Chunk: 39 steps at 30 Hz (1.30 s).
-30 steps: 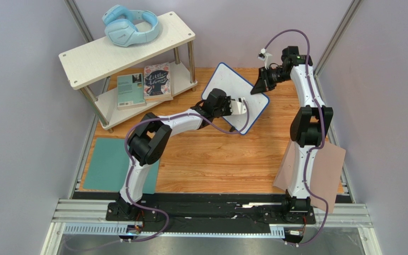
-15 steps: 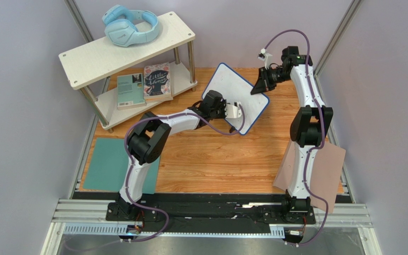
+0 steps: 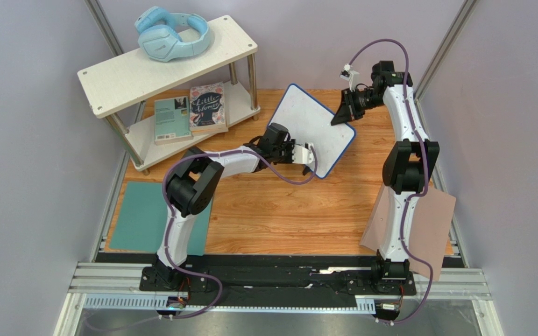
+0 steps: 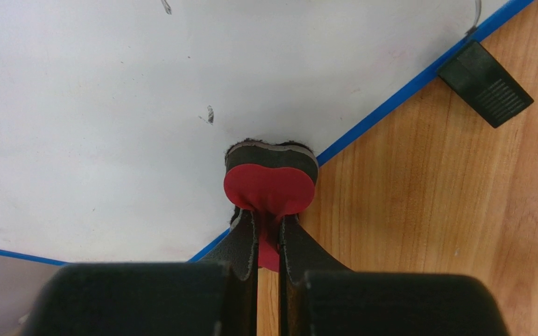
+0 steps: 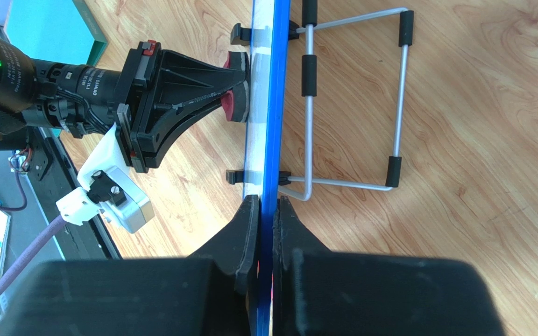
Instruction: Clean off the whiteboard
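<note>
whiteboard (image 3: pixel 310 126): smooth white rectangle with a thin blue rim and rounded corners, propped on a bent wire stand (image 5: pixel 352 98) toward 12 o'clock of the grained wooden table (image 3: pixel 279 210) (a few faint dark specks on its face).
left gripper (image 4: pixel 268 231): fingers together, clamped on a red lobed eraser (image 4: pixel 270 183); its dark felt face presses the board near the 8 o'clock rim.
right gripper (image 5: pixel 268 210): pinched on the board's rim at 2 o'clock.
</note>
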Tool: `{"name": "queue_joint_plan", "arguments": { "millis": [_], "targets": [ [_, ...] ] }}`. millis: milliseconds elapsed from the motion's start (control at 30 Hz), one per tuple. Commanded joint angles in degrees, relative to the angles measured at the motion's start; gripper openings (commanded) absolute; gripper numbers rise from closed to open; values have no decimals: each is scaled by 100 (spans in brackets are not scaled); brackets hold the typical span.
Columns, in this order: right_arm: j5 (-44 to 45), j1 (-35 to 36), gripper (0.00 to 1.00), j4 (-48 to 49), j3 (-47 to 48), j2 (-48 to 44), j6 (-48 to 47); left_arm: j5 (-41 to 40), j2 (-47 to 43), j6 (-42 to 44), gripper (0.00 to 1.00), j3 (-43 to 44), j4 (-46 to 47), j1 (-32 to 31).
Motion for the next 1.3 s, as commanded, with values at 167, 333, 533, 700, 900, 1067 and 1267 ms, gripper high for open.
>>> {"name": "queue_joint_plan", "arguments": {
  "millis": [167,333,533,700,900,1067,1267],
  "targets": [
    [443,254,0,-917,-98,360,-733,271,335,-63,0,1261,383,-202],
    [425,262,0,-900,-81,352,-724,358,432,-54,0,1550,462,-474],
    [443,254,0,-891,-54,360,-706,454,626,-237,0,1920,462,-756],
    [443,254,0,-891,-54,351,-697,674,538,-151,0,1798,427,-1037],
    [373,254,0,-882,-72,360,-680,788,424,61,0,1551,313,-1301],
    [416,262,0,-899,-90,308,-697,850,380,192,0,1534,-512,-1301],
    [364,262,0,-882,-98,325,-689,403,318,517,0,1262,-795,-1301]
  ]
}}
